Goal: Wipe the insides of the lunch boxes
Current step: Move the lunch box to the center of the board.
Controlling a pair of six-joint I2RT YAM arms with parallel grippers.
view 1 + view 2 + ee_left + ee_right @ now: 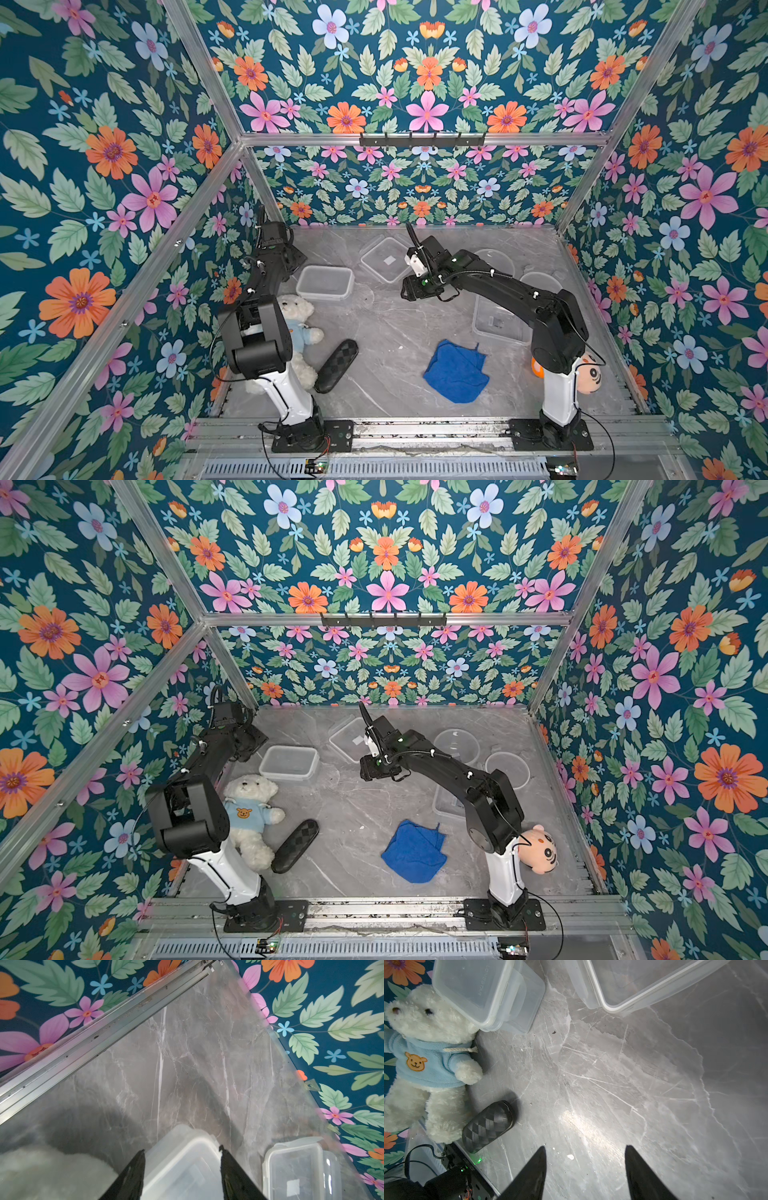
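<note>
Bench [390,324], grey marble pattern, carrying the items below. Item 1: rectangular lunch box [325,282], centre-left in both top views, upright and closed, its frosted lid on; it stands just beside the head of the white teddy bear [296,312]. Over 1 corner of it hangs the left gripper [181,1150], fingers [133,1174] spread, with that corner showing between them; no contact can be made out. Item 2: large square lunch box [384,259], back centre, right of item 1, its right part hidden behind the right wrist in both top views; a small pale square patch shows on its base, the rest is clear plastic. Item 3: round lunch box [456,746], back right, partly behind the right arm; its inside is too faint to read. A second round clear piece [508,771] lies just beside it to the right. A clear flat piece [494,326] lies under the right arm, right of centre. At centre the right gripper [586,1147] hangs over bare bench, fingers [529,1176] released and apart, only bench between them. Blue cloth [457,372], crumpled, lower centre, apart from every box. Black checked case [336,365], lower left, just beside the bear's leg. Plush head [540,850], lower right, at the right arm's base.
</note>
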